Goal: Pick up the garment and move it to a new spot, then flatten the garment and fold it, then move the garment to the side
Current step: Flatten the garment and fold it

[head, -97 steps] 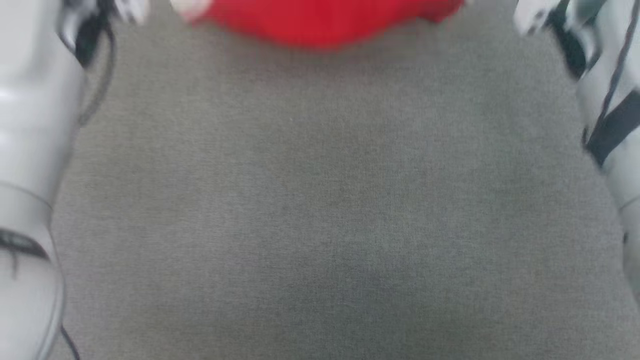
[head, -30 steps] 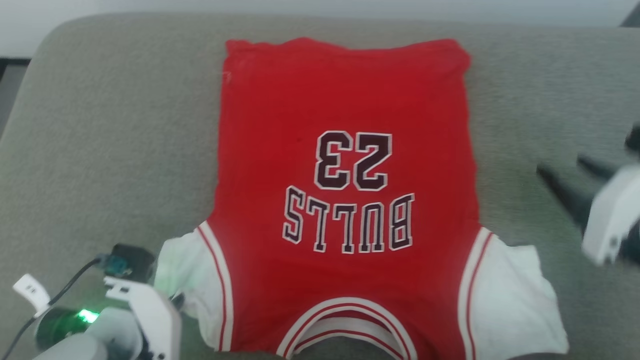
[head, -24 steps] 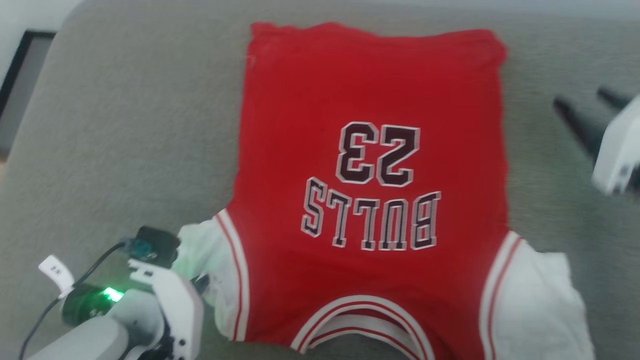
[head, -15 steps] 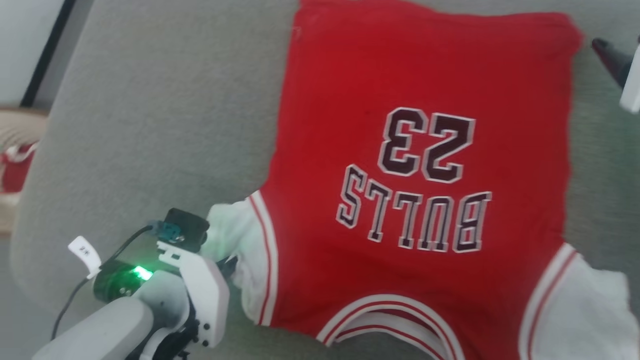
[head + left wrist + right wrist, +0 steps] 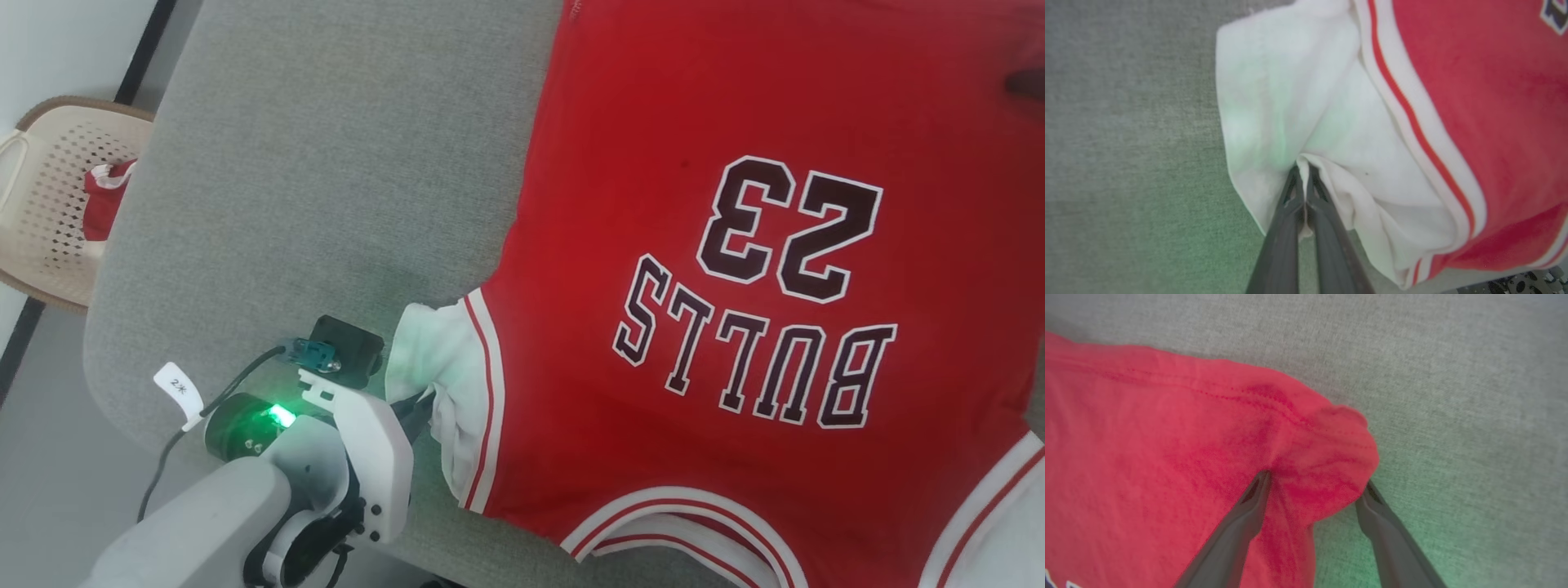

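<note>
Swinging toward the robot's left over the past second, the head camera has pushed the whole scene rightward in the head view; that shift belongs to the camera, not to the cloth. Furthest left, the left end effector [image 5: 413,415] stays where it was, its two dark fingers pressed together on a pinched fold of the white sleeve [image 5: 1274,102], which bunches up right at its fingertips. To the right of that grip, the red basketball shirt [image 5: 653,204] lies spread print-up on the grey fabric-covered bench [image 5: 326,163]. Its black "BULLS 23" print [image 5: 759,327] reads upside down from the robot's side, and the striped collar [image 5: 678,523] lies nearest the robot. The real change is on the right. The right end effector [image 5: 1316,479], which a second ago hung well apart from the shirt's side, has come in to the far hem corner [image 5: 1339,449]. Its jaws stand wide: one finger rests on the red cloth, the other sits just off its edge over the bench, and the rumpled corner lies between them, not yet gripped. By my reading the shirt is already flattened, and the arms are taking hold of one sleeve and the diagonally opposite hem corner, either to tug it smooth or to begin the fold. The next move looks to be closing the right jaws on that corner.
</note>
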Tool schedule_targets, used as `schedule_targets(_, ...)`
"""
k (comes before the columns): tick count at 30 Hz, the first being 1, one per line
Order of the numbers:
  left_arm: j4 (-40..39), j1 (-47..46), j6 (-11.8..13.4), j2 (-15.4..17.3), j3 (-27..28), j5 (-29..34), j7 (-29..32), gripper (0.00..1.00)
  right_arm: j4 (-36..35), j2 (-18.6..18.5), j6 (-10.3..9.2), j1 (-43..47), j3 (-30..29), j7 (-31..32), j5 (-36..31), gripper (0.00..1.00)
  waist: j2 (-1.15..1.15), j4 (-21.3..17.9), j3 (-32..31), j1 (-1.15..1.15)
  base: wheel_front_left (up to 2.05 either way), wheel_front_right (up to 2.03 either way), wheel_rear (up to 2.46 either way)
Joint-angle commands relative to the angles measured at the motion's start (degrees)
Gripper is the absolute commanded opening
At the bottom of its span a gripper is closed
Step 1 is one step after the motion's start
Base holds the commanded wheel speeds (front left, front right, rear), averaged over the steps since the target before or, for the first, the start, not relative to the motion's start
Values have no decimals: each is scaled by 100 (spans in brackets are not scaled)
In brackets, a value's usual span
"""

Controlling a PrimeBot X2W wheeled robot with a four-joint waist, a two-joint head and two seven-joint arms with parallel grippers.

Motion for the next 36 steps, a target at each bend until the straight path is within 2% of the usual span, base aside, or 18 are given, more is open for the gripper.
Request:
schedule_targets(1, 299, 45, 1, -37, -98, 4, 38, 0, 349, 63, 0, 281, 73, 143, -266, 0, 0, 14, 14, 0, 0, 0, 0)
schedule_targets(5, 496, 24, -66, -107, -89, -21, -25, 0, 393, 75, 0, 204, -72, -53, -569, 0, 0, -28, -55, 0, 0, 0, 0)
schedule_targets(10, 622, 4, -105, -54, -33, -41, -68, 0, 397, 200, 1, 141, -37, -72, -599, 0, 0, -193, -203, 0, 0, 0, 0)
schedule_targets(15, 623, 31, -76, 143, 84, -66, -120, 0, 163, 332, 1, 246, 403, -105, -248, 0, 0, -531, -470, 0, 0, 0, 0)
schedule_targets(18, 548, 55, -29, 294, 134, -82, -97, 0, -157, 302, 1, 447, 873, -79, 119, 0, 0, -782, -639, 0, 0, 0, 0)
schedule_targets(22, 409, 178, 45, 510, 190, -108, -61, 0, -841, 221, 1, 937, 1387, -4, 832, 0, 0, -1131, -879, 0, 0, 0, 0)
schedule_targets(26, 274, 267, 126, 664, 224, -159, -34, 0, -1695, -1, 1, 1712, 1610, 104, 1500, 0, 0, -1439, -1074, 0, 0, 0, 0)
schedule_targets(31, 135, 403, 255, 832, 253, -194, 6, 0, -2893, -211, 1, 2823, 1554, 215, 1895, 0, 0, -1795, -1257, 0, 0, 0, 0)
schedule_targets(36, -20, 462, 331, 963, 270, -203, 62, 0, -3990, -118, 1, 3908, 1221, 414, 2042, 0, 0, -2072, -1370, 0, 0, 0, 0)
